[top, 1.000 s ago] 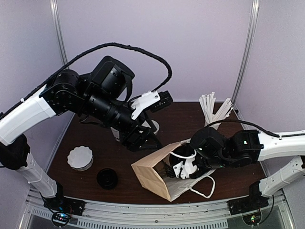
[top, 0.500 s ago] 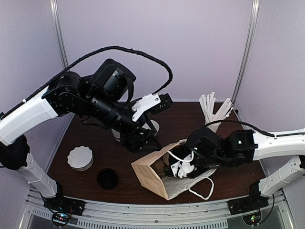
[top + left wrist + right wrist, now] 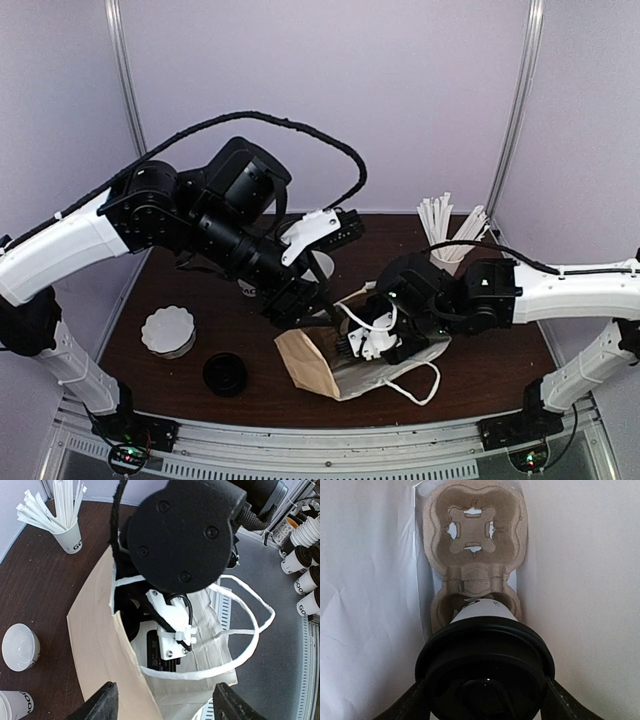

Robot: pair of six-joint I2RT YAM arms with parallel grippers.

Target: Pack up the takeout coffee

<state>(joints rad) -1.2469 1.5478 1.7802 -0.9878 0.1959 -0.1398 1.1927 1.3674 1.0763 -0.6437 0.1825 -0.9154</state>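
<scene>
Your right gripper (image 3: 485, 702) clamps coffee (image 3: 485, 655) at its top, deep inside bag (image 3: 95, 645). Cup base at near slot of cardboard carrier (image 3: 475, 540). Left gripper (image 3: 165, 702) spread wide at bag mouth. Judged nearly done. Left for you: seat cup, release, withdraw.

In the bag (image 3: 305, 362), takeout coffee (image 3: 485, 675) seemingly sits in the carrier (image 3: 475, 575).

It was a robotics lab cell: plain lavender wall panels (image 3: 400, 100) framed by aluminium posts (image 3: 517, 110) boxed in a dark wooden bench (image 3: 500, 375). An aluminium rail (image 3: 330, 452) ran along its near edge, and stocked paper cups (image 3: 304, 586) stood in rows beyond the bench's edge.
</scene>
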